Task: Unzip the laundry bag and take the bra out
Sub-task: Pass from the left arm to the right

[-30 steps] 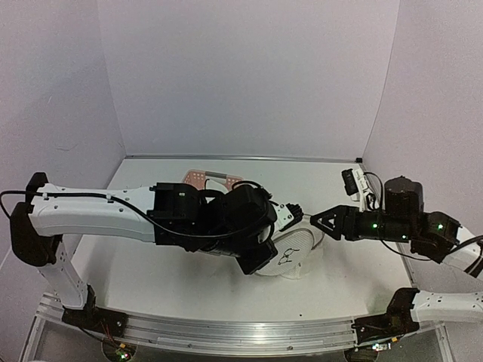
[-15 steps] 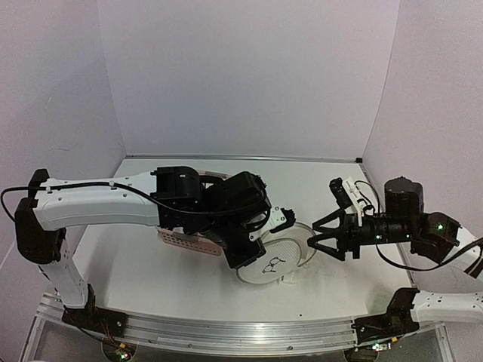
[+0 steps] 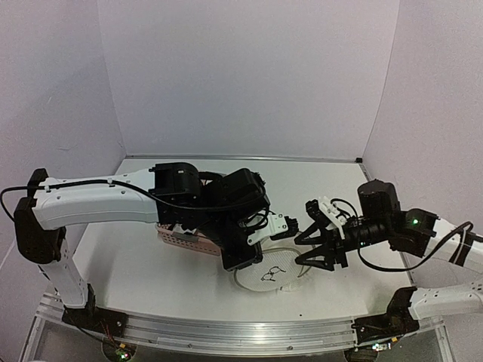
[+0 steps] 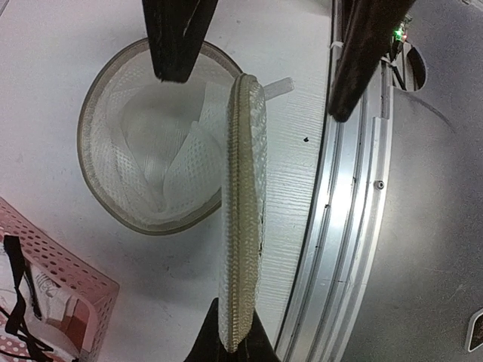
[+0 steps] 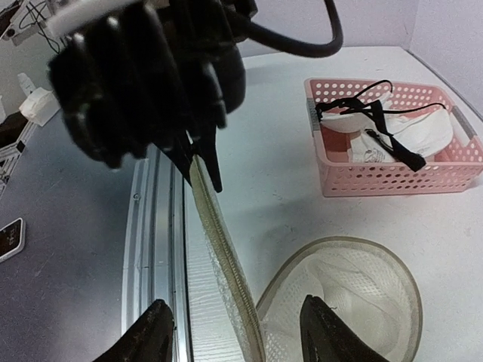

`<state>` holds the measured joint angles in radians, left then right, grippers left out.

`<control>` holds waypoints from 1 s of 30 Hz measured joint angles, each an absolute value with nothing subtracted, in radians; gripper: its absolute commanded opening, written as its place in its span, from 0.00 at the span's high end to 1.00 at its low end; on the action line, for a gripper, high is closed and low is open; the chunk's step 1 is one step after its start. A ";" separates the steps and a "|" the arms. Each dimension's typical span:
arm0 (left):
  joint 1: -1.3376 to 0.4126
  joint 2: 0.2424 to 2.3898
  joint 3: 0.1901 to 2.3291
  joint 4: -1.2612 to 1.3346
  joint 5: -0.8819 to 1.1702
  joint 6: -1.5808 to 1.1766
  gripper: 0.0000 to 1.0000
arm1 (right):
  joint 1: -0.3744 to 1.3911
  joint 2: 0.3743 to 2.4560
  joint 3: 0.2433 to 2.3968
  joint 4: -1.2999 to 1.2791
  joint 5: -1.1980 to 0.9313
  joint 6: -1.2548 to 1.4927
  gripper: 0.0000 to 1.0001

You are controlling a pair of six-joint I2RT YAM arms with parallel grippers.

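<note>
White worktop (image 3: 128, 264) carries the laundry bag (image 4: 151, 166) near the pink basket (image 5: 392, 177), the bra (image 5: 392, 124) lying inside that basket. My left fingers (image 5: 210, 154) pinch the bag's upright hoop; my right fingers (image 5: 155, 335) stand spread. Light, floppy mesh, I judge, so the stiff hoop rim is the hold.

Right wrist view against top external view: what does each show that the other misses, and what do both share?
Only the right wrist view: the bra lying in the pink basket, and the mesh inside the laundry bag's open lower hoop. Only the top external view: the black drawing on the bag's round face. Both: the bag, its rim pinched by the shut left tool, with the open right tool close by.
</note>
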<state>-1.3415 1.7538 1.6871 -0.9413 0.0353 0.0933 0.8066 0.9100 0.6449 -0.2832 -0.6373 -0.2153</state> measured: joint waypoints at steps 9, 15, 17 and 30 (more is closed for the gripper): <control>-1.341 1.753 1.688 -0.944 0.046 0.113 1.00 | 0.807 0.983 0.650 -0.270 -0.733 -0.255 0.60; -1.341 1.753 1.688 -0.944 0.051 0.117 1.00 | 0.807 1.037 0.652 -0.249 -0.780 -0.242 0.73; -1.341 1.753 1.688 -0.944 0.051 0.123 1.00 | 0.807 1.051 0.652 -0.246 -0.790 -0.238 0.86; -1.339 1.753 1.689 -0.943 0.040 0.125 0.59 | 0.807 1.040 0.651 -0.220 -0.796 -0.202 1.00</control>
